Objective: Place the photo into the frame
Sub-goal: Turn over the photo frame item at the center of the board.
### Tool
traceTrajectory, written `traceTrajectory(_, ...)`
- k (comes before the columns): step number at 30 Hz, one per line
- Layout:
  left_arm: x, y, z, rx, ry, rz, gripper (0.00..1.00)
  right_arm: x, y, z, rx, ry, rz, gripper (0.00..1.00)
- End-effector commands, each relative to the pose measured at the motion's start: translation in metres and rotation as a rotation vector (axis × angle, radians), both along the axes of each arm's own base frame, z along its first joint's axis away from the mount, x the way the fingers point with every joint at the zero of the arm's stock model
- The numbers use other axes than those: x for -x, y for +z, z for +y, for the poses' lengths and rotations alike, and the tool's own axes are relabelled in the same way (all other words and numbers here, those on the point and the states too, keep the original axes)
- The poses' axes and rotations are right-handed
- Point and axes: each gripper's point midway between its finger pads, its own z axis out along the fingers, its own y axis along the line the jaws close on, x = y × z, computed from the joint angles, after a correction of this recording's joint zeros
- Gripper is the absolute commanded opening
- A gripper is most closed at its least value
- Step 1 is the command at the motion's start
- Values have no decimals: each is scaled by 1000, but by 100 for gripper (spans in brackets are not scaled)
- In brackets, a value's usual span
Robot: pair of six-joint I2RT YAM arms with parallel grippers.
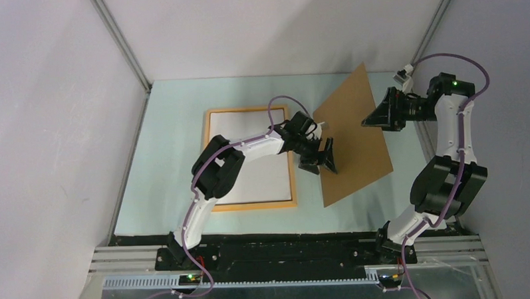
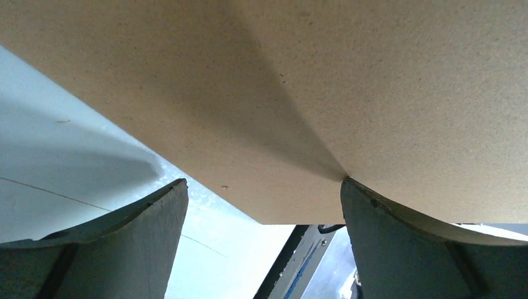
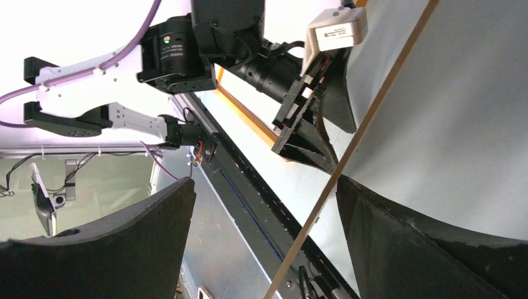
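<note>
— Orange wood from above: frame (image 1: 251,206) flat on the worktop (image 1: 176,166), long axis running away from the bases, partly under the left arm. Filled with a white sheet (image 1: 248,130); cannot tell whether that is the photo, face down. No colour print anywhere.
— And the brown board (image 1: 355,153)?
— Tilted up just right of the frame, between left end effector (image 1: 319,162) and right end effector (image 1: 371,121).
— Left wrist?
— Spread wide over the board, one finger (image 2: 405,249) touching its upper face; clamping nothing.
— Right wrist?
— Wide too, with the board's thin edge crossing the gap, ungripped.
— Next move?
— Probably clearing the board first; frame off to the left, nearer the left arm.
</note>
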Motion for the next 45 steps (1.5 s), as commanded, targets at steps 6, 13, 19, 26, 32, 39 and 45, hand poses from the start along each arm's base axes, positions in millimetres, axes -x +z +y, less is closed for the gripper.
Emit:
traceTrajectory(6, -35, 85, 6, 123, 68, -213, 98, 17, 64, 32, -4, 32, -105, 91)
traceTrajectory(13, -59, 142, 33, 179, 175, -282, 98, 15, 62, 41, 33, 50, -96, 92)
traceTrajectory(19, -77, 198, 51, 264, 259, -279, 98, 14, 57, 55, 59, 86, -89, 92)
traceTrajectory(26, -84, 265, 59, 362, 338, -287, 98, 11, 50, 60, 73, 105, -76, 92)
traceTrajectory(32, -97, 284, 52, 380, 414, -228, 98, 12, 49, 65, 81, 117, -76, 92)
traceTrajectory(39, -97, 292, 57, 370, 457, -228, 98, 16, 50, 73, 86, 139, -83, 93)
traceTrajectory(45, -93, 297, 66, 362, 469, -259, 99, 21, 48, 84, 84, 176, -85, 94)
